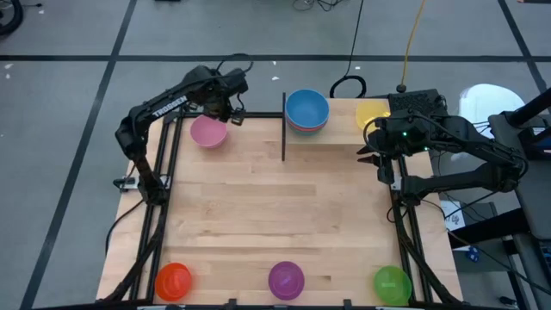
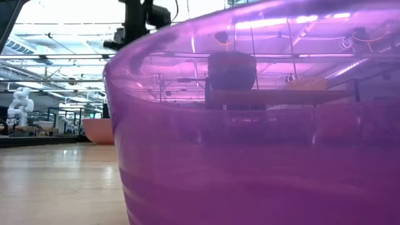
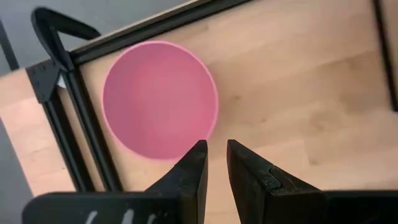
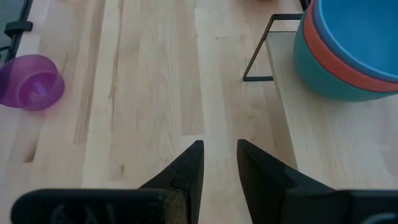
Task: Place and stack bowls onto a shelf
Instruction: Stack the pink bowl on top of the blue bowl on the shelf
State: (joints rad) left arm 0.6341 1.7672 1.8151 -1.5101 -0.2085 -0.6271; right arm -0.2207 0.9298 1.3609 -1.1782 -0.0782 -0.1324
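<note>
The pink bowl (image 1: 208, 132) (image 3: 160, 99) stands upright on the tabletop near the far left corner. My left gripper (image 1: 225, 110) (image 3: 216, 146) hovers above its far rim, fingers narrowly open and touching nothing. On the shelf (image 1: 340, 138) (image 4: 323, 137) sits a stack of the blue bowl (image 1: 307, 108) (image 4: 367, 31) in the red bowl (image 4: 348, 62) in the teal bowl (image 4: 329, 84). The yellow bowl (image 1: 372, 112) stands beside it, partly hidden by my right arm. My right gripper (image 1: 365, 153) (image 4: 219, 144) is narrowly open at the shelf's near right edge, holding nothing.
The orange bowl (image 1: 173, 282), purple bowl (image 1: 286, 280) (image 4: 31, 81) and green bowl (image 1: 392, 284) stand along the near edge. The purple bowl (image 2: 250, 125) fills most of the low view. A black shelf post (image 1: 283, 127) (image 4: 258, 56) stands mid-table. Bare wood lies across the table's middle (image 1: 275, 207).
</note>
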